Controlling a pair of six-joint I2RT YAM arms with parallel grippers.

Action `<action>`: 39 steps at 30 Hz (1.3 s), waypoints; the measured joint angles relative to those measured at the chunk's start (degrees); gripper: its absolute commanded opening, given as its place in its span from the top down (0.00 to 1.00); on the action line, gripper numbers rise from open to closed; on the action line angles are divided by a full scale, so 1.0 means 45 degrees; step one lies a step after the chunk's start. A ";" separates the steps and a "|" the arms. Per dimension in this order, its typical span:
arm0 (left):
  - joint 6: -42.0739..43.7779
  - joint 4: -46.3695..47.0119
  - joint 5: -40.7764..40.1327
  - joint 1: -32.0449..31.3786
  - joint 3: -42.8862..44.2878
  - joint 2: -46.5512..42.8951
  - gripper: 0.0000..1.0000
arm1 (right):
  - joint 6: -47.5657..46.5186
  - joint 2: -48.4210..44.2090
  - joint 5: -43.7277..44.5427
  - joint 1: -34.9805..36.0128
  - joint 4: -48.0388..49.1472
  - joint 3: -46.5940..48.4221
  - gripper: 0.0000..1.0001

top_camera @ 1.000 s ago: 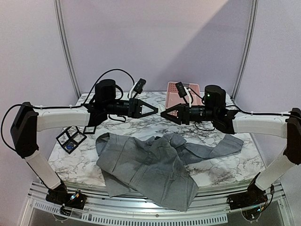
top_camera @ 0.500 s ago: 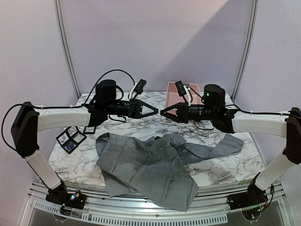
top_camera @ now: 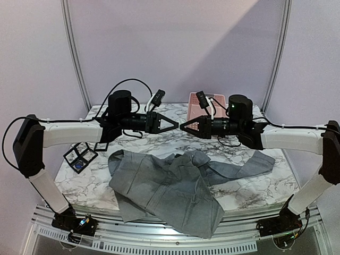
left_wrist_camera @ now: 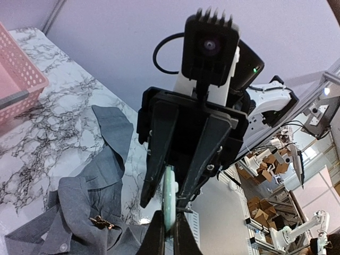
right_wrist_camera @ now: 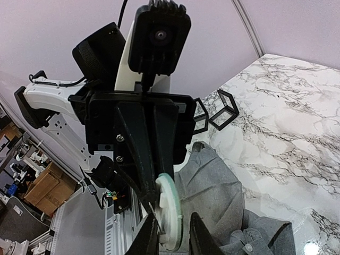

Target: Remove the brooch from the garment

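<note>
Your small, pale green, hard round brooch [right_wrist_camera: 170, 204], as I read that disc, hangs in the air well above the large, soft grey cloth garment [top_camera: 159, 186]. It is clamped edge-on between the fingers of your left gripper [left_wrist_camera: 169, 240]. The right gripper [right_wrist_camera: 171, 239] has its fingers astride the disc with little room to spare, and I cannot tell whether they bite. Treat the brooch as light, stiff and slick: pinch across its flat faces near the middle, not on the rim.
</note>
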 measured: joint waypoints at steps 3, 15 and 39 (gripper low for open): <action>0.0005 -0.0015 -0.0058 0.0010 -0.0010 0.0005 1.00 | 0.0049 0.0039 0.0039 0.0000 -0.0165 0.0117 0.85; 0.0457 -0.0024 -0.0228 0.0029 -0.0063 0.0015 1.00 | 0.0617 0.0151 0.0019 0.0000 -0.0262 0.0238 0.94; 0.1326 -0.0937 -0.0821 0.0092 -0.0083 0.0010 1.00 | 0.1943 0.0918 -0.0194 -0.0175 -0.0743 0.0733 1.00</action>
